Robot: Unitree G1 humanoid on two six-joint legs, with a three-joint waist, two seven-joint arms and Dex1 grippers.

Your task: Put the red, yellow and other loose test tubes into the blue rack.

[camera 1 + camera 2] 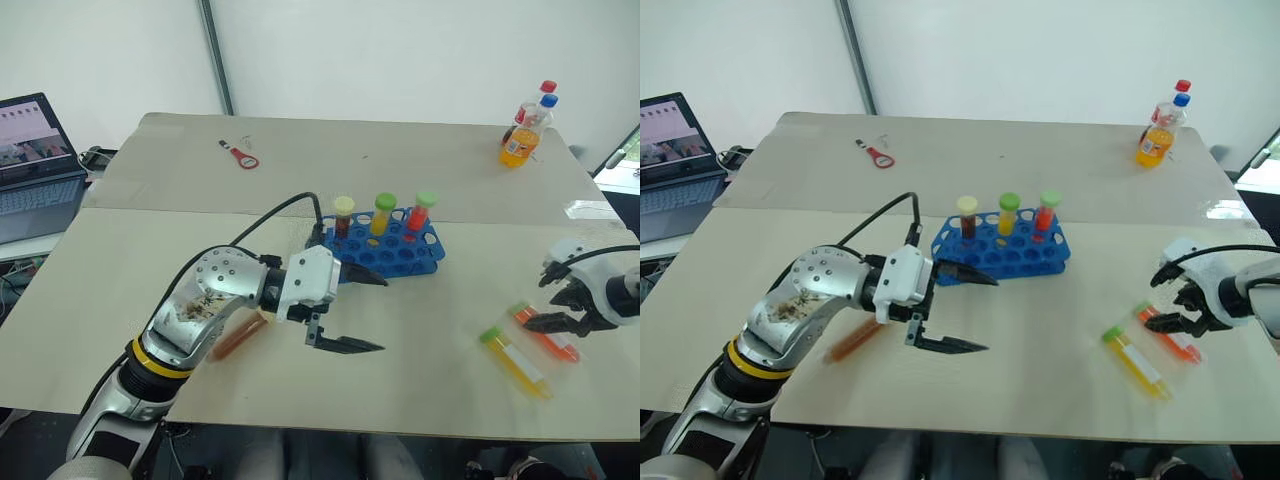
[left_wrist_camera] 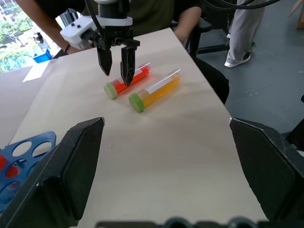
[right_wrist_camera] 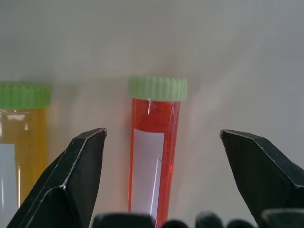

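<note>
Black, tapered, wedge-shaped fingers on both grippers, spread wide. Left gripper pointing sideways above the pale matte table, jaws far apart, empty, touching nothing, just in front of the blue rack. Right gripper pointing down at the table's right edge, jaws parted, one finger at each side of the red tube, tips close over it; contact not discernible, nothing lifted.

Bright blue plastic rack, rectangular, glossy, pierced with rows of round holes, standing mid-table. Upright in its far row: a dark tube with yellow cap, a yellow tube with green cap, a red tube with green cap.

Clear smooth cylinders lying flat near the right edge: red tube with ribbed green screw cap and white label, and just beside it, nearly parallel, a yellow tube of the same build. Brownish tube lying on the table beside the left arm, partly hidden.
</note>
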